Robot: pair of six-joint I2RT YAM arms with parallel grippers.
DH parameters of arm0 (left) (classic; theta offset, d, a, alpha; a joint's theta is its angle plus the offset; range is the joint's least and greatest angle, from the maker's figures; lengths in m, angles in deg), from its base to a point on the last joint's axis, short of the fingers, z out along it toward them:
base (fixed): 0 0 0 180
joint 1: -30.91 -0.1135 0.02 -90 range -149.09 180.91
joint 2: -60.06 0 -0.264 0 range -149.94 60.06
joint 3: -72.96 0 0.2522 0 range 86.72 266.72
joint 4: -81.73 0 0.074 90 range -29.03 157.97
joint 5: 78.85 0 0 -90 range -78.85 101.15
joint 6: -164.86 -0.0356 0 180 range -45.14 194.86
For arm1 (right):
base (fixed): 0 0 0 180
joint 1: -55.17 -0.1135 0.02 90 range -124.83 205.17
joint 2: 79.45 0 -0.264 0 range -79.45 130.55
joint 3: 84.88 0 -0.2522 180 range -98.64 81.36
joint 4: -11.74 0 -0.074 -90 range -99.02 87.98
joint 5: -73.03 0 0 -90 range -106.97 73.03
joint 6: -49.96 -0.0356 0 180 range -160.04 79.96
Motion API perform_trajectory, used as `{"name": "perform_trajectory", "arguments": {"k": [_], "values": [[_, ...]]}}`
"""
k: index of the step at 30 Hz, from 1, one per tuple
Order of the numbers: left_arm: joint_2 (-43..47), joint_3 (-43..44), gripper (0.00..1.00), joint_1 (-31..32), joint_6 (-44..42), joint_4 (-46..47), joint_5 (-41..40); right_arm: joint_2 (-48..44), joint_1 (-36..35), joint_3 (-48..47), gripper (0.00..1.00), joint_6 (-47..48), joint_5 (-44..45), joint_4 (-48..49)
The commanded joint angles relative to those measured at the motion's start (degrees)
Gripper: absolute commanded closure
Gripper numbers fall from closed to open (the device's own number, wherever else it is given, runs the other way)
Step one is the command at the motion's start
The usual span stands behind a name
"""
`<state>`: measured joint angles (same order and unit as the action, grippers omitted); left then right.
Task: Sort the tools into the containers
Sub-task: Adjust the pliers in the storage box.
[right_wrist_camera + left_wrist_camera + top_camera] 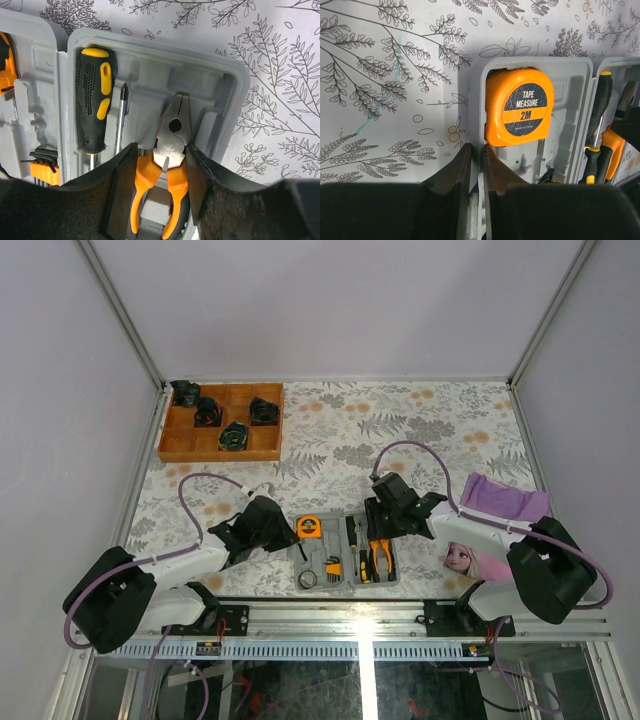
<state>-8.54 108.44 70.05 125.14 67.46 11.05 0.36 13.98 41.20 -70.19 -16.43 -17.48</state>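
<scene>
The grey case (pixel 318 550) lies open near the table's front edge. An orange tape measure (pixel 520 107) sits in the far corner of its left half (pixel 567 100). My left gripper (pixel 476 149) is shut on that half's left wall, one finger outside and one inside. The right half (pixel 150 65) holds a black-and-yellow screwdriver (pixel 92 110) and the orange-handled pliers (pixel 170 135). My right gripper (pixel 160 150) is closing on the pliers just below their pivot, one finger on each side. Black keys in an orange holder (pixel 42 165) lie in the left half.
A wooden compartment tray (pixel 220 454) with several black items stands at the back left. At the right lie a purple cloth (pixel 505 498) and a picture card (pixel 470 560). White walls enclose the table on three sides.
</scene>
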Motion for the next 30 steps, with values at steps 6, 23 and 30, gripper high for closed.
{"name": "perform_trajectory", "arguments": {"k": [6,23,30], "values": [[-3.0,-0.4,1.00,-0.4,-0.1,1.2,-0.3,4.2,0.5,-3.4,0.63,1.4,4.2,-4.2],[-2.1,-0.5,1.00,-0.4,1.0,-1.0,-2.3,-10.7,0.5,0.0,0.86,2.4,3.7,-2.8],[-2.3,-0.6,1.00,-0.4,1.3,-1.0,-2.3,-10.7,0.5,1.2,0.88,3.2,0.3,-3.2]]}}
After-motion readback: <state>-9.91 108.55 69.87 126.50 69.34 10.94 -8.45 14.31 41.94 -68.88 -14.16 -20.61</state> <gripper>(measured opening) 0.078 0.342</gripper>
